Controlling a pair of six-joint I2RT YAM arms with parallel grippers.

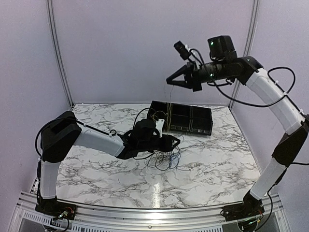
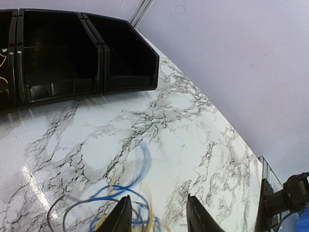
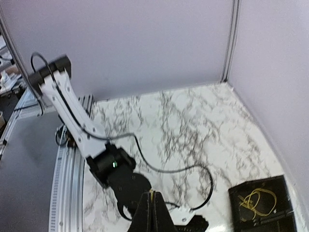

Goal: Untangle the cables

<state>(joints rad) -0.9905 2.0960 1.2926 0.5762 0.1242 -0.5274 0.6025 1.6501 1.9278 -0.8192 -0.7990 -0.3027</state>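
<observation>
I see my left end effector [image 2: 157,220], fingers apart, over the blue cable [image 2: 113,193] on the desk [image 2: 193,125]; my raised right end effector [image 1: 169,81] is pressed together; a yellow cable [image 3: 256,200] lies in the black bin [image 3: 285,193]

Stretched low and forward on the left, with left gripper [image 2: 157,215] fingers parted; raised high on the right, with right gripper [image 1: 169,81] pinched closed, pointing leftward.

The table [image 1: 217,164] was white marble, veined grey and black. The bins [image 1: 193,121] were plain black. I saw a blue cable [image 2: 116,192] and a yellow cable [image 3: 254,199]. The walls [image 1: 145,48] were pale lilac, and the arms [image 1: 96,137] white with black joints.
</observation>
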